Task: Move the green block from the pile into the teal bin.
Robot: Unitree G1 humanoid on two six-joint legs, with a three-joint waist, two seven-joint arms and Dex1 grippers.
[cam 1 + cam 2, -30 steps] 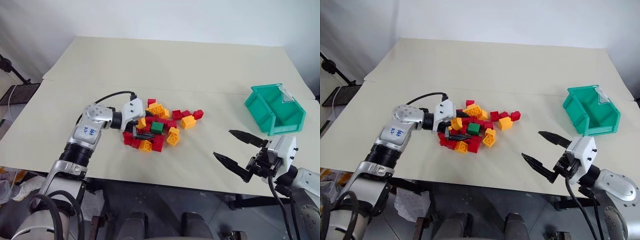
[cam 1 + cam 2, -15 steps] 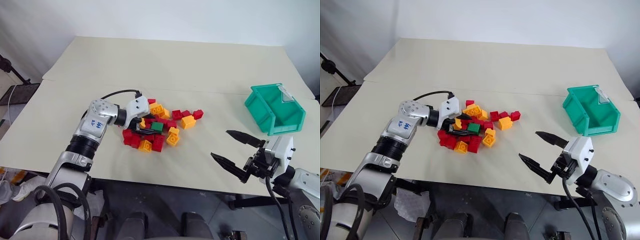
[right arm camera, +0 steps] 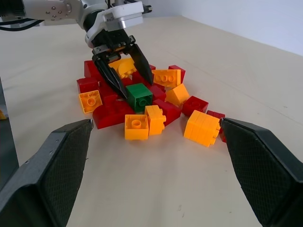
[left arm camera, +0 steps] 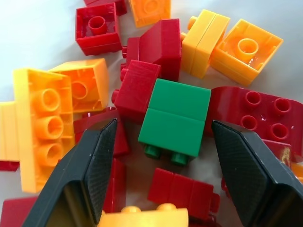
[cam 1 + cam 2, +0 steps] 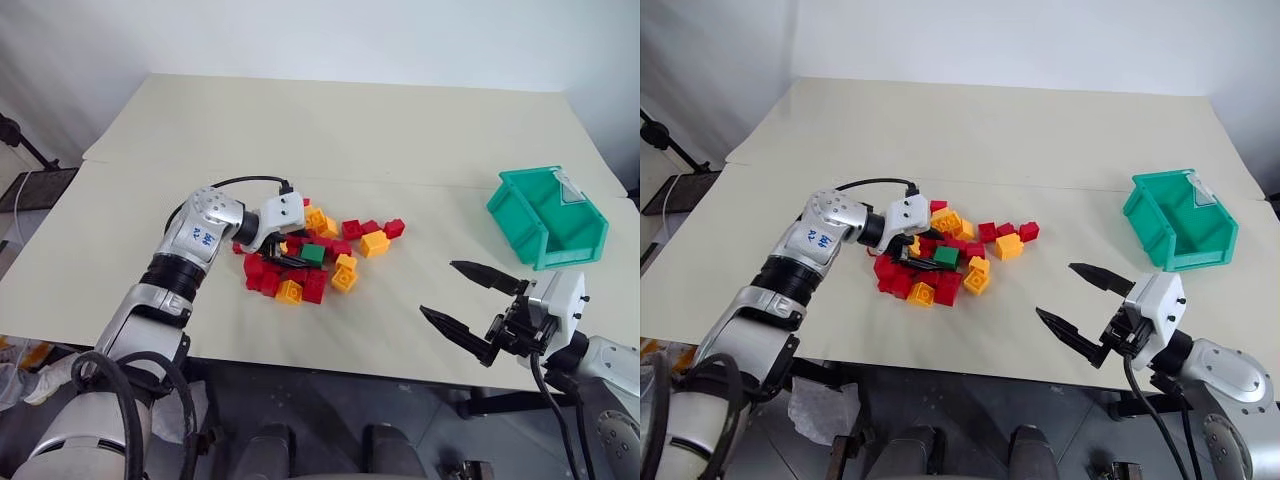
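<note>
A: The small green plastic studded brick lies on its side in the middle of the loose pile of red and yellow-orange toy bricks, studs toward the left gripper's camera. Red bricks press in on both of its flanks, and a yellow one sits just beyond it

B: So what goes wrong if the left gripper closes now?

A: I judge the crowding to be the main risk. The black fingers are parted, standing one on each side of the green brick without touching it. The gaps beside the brick are partly filled with red pieces, so a finger could land on a neighbour, pinch two bricks together, or shove the green one sideways out of the grip

B: And the smooth sides?

A: They may slip if the fingers catch only an edge. A lift could also drag loose bricks across the pale tabletop

B: Where is the goal?

A: The teal plastic open-top bin stands well apart, on the table's right side, with nothing in it that I can see. The right gripper hangs near the table's front edge, below the bin, its fingers spread wide and holding nothing
</note>
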